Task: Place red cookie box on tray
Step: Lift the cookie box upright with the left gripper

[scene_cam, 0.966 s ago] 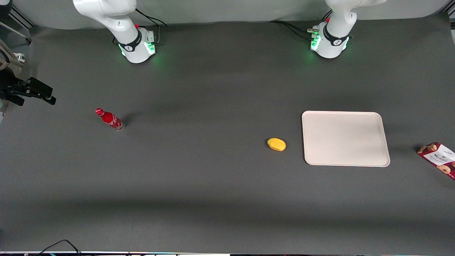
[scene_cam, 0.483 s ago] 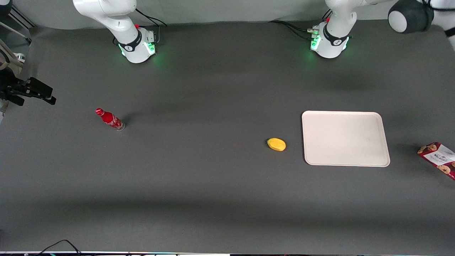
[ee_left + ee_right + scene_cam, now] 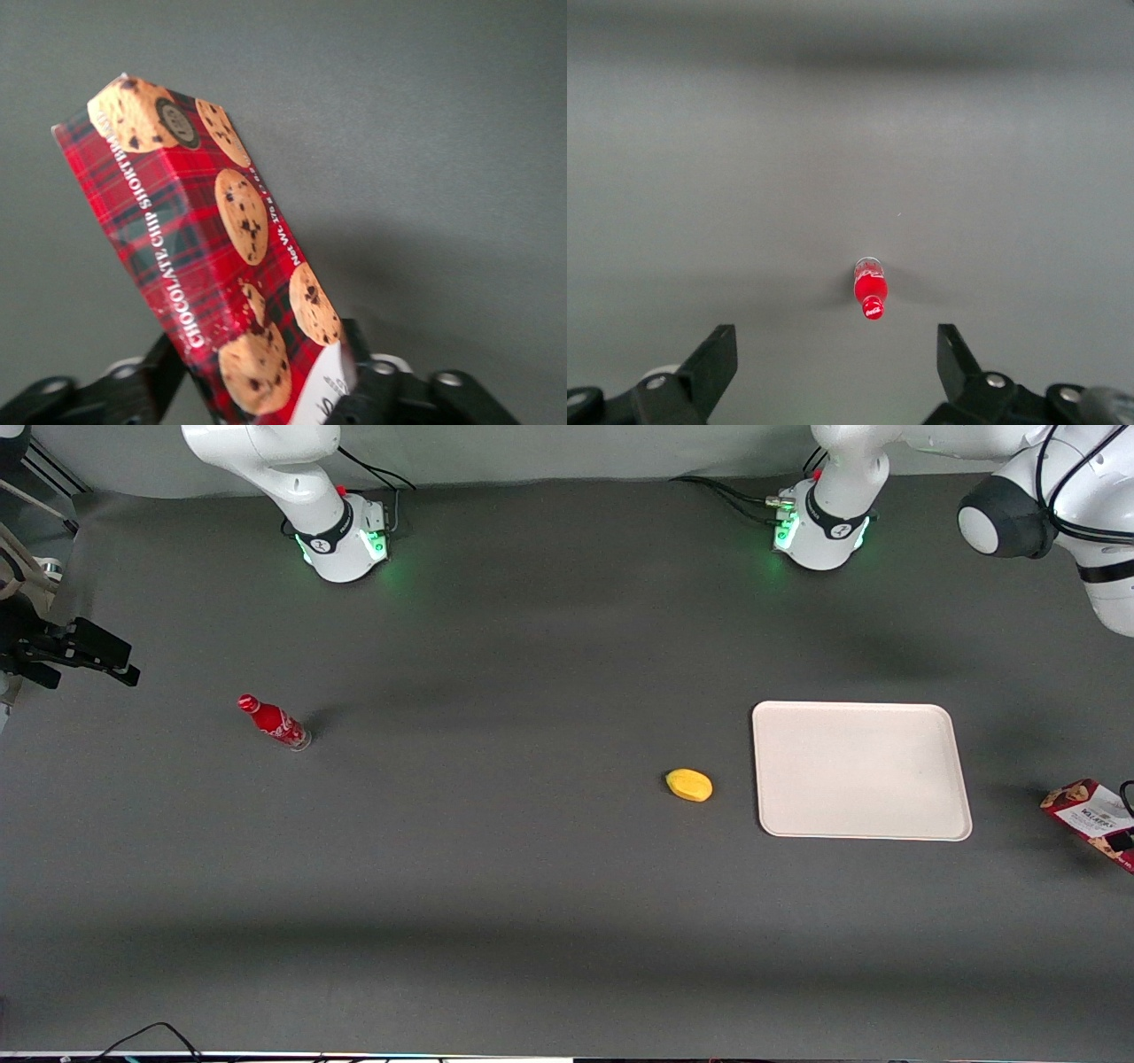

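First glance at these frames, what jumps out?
The big cream tray, bare, toward the working arm's end of the table. The red cookie box lies on the table beside it, nearer that end; the end effector is above it, fingers open either side. A yellow fruit lies beside the tray; a red bottle stands toward the parked arm's end.

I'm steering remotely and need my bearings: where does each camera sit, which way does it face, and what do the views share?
Front view: high, facing both arm bases, over the tray, mango and red bottle.
Left wrist view: on the working arm, looking down at the red cookie box; its gripper straddles the box, open.
Right wrist view: on the parked arm, over the bottle.
Shared: the box appears in front and left wrist views.
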`<state>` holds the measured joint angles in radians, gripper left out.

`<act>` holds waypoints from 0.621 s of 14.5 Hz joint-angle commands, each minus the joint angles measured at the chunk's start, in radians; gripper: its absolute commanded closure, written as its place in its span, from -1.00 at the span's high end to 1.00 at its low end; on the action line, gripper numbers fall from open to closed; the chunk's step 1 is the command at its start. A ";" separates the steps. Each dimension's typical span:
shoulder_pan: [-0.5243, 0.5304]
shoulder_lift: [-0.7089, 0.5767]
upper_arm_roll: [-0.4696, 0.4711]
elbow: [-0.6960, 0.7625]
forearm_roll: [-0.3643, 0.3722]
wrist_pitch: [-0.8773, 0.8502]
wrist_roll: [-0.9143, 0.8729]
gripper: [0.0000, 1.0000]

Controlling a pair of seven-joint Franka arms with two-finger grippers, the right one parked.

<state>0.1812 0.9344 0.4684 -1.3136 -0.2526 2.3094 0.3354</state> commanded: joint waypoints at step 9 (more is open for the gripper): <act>-0.019 -0.063 0.068 0.143 -0.030 -0.327 0.031 -1.00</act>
<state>0.1831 0.9281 0.4850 -1.2723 -0.2728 2.2087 0.3459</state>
